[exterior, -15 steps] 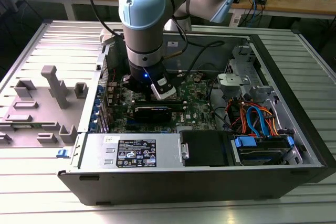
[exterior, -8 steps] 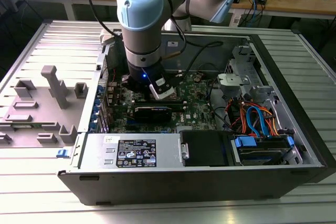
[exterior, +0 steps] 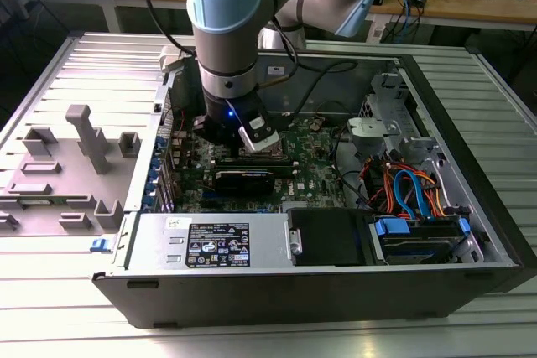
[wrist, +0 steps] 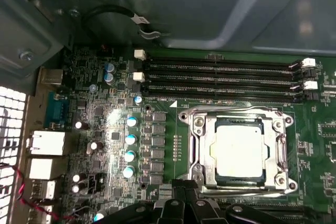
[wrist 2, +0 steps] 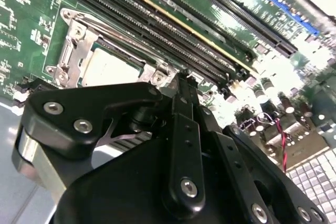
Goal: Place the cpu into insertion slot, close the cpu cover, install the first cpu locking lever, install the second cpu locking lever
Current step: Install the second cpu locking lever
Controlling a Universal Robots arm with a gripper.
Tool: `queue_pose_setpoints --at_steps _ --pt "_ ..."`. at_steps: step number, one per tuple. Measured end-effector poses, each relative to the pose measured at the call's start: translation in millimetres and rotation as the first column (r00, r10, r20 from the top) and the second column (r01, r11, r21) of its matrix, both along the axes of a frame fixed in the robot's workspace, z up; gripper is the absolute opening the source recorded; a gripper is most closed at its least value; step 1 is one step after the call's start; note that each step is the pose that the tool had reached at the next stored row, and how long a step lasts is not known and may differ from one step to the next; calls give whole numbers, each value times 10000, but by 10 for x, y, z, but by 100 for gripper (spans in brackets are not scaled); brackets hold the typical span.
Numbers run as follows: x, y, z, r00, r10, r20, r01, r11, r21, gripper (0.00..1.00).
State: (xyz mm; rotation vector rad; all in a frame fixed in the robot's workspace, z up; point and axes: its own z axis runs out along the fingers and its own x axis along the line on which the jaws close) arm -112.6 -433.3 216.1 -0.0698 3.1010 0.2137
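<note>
Already the cpu [wrist: 239, 150] sits under the closed cpu cover [wrist: 198, 153], just beyond the pincer [wrist: 184, 195], which is shut on nothing

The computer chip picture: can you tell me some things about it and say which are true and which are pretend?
1. The cpu sits inside its socket. True.
2. The cpu cover lies closed around the chip. True.
3. The claw is holding the cpu up in the air. False: the chip lies in the socket, and the claw hangs just beside it.
4. The computer case has its side shut. False: it lies open, with the green board showing.
5. The long memory slots are next to the socket. True.
</note>
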Motion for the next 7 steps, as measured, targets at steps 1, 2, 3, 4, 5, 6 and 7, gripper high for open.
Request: queue_pose_setpoints --at_steps 1,2,3,4,5,6,7 --pt "1 1 2 10000 1 1 -1 10000 -19 11" --pt "0 1 2 10000 1 1 -1 10000 -21 11" --pt "0 1 2 10000 0 0 0 10000 -23 11" --pt "0 6 2 10000 -1 1 1 10000 -45 11" --pt "0 10 2 10000 -1 0 1 10000 -64 11" --pt "0 10 2 10000 0 0 0 10000 -66 11" --pt "0 11 2 10000 -1 0 1 10000 -69 11"
